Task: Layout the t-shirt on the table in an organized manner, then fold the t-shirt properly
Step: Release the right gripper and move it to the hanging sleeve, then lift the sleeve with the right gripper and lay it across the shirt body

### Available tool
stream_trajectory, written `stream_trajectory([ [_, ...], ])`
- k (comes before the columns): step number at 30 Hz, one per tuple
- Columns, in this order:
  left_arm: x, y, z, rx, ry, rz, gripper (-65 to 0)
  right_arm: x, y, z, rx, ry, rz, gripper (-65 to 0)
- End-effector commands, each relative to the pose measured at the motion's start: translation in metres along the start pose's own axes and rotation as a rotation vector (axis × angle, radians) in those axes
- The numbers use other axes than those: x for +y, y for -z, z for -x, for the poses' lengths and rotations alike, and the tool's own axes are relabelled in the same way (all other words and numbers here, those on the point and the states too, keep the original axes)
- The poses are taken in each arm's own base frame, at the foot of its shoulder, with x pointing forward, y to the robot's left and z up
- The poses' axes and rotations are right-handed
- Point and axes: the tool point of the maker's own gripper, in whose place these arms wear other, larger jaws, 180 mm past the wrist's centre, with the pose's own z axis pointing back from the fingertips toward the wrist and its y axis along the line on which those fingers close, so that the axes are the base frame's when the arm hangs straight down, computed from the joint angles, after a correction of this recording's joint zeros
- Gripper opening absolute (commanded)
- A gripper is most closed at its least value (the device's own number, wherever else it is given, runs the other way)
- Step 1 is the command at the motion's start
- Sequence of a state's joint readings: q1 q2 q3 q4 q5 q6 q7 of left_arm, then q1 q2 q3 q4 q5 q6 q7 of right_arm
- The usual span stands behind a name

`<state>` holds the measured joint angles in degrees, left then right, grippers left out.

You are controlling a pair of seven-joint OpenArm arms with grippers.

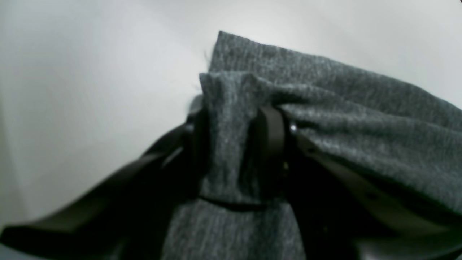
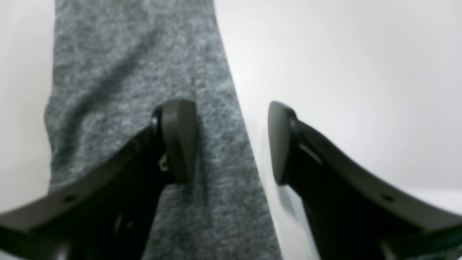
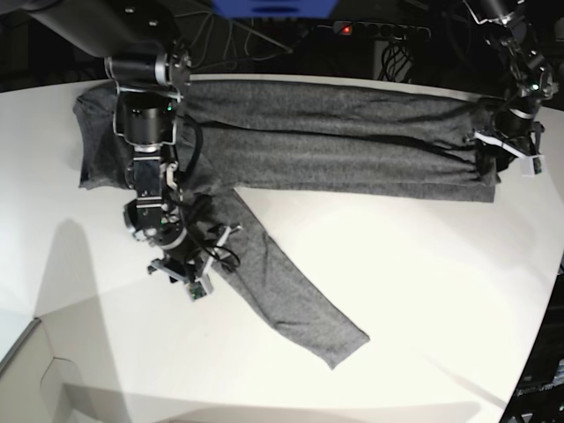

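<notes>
We see the t-shirt [image 3: 317,132] stretched in a long band across the far side of the table [image 3: 423,264], one sleeve trailing toward the near edge. The left gripper [image 1: 234,144] pinches a bunched fold of its end. The right gripper [image 2: 232,141] stands wide apart, one finger [image 2: 178,141] over the sleeve, the other over bare tabletop.

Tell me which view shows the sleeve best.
The base view: the whole sleeve lies slanting across the table. The right wrist view shows only a strip of it under the open right gripper. The left wrist view shows other bunched cloth.
</notes>
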<state>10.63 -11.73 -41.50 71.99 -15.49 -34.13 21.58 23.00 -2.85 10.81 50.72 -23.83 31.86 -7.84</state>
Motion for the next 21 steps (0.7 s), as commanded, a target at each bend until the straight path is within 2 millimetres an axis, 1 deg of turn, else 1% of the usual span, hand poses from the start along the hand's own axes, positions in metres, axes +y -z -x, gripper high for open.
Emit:
stream_trajectory([
  [1, 0.004, -0.001, 0.0, 0.02, 0.022, -0.009, -42.9, -0.009, 0.0, -0.026, -0.064, -0.01, 0.019, -36.2],
  [7, 0.005, -0.001, -0.001, 0.018, 0.023, -0.01, -42.9, -0.01, 0.0, -0.025, -0.061, -0.01, 0.021, -36.4],
  [8, 0.005, -0.001, -0.001, 0.018, 0.023, -0.01, -42.9, -0.012, 0.0, -0.025, -0.061, -0.007, 0.036, -36.5],
  [11, 0.005, -0.001, -0.001, 0.018, 0.023, -0.01, -42.9, -0.03, -0.002, -0.023, -0.058, 0.002, 0.117, -40.3],
  [12, 0.005, -0.001, -0.001, 0.018, 0.023, -0.01, -42.9, -0.033, -0.003, -0.022, -0.055, 0.0, 0.123, -42.3],
  [15, 0.005, -0.001, -0.002, 0.017, 0.024, -0.01, -42.9, -0.035, -0.003, -0.021, -0.055, 0.0, 0.128, -46.0],
  [21, 0.005, -0.001, -0.002, 0.017, 0.024, -0.01, -42.9, -0.036, -0.004, -0.021, -0.054, 0.0, 0.131, -50.5],
])
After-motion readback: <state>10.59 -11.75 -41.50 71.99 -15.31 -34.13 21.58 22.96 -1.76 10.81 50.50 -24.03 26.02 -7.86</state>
